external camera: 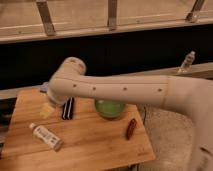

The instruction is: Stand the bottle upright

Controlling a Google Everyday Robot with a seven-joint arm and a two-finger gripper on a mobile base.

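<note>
Holding the gripper (47, 110), jaws spread and empty, near the table's (100, 142) left edge beside the block (67, 108), with the bottle (46, 136) lying flat nearby toward the front-left corner, long axis diagonal, cap pointing leftward.

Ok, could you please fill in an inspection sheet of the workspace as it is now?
Surface: wooden board, partly covered by the arm.
Job's things: bottle lying on its side, front left, nothing touching it.
Clutter: black block, green bowl, reddish-brown item.
Grippers: gripper visible at the arm's end, over the board's left side.
Cables: nothing seen.
Surroundings: clear bottle on the ledge at right; dark wall behind.
</note>
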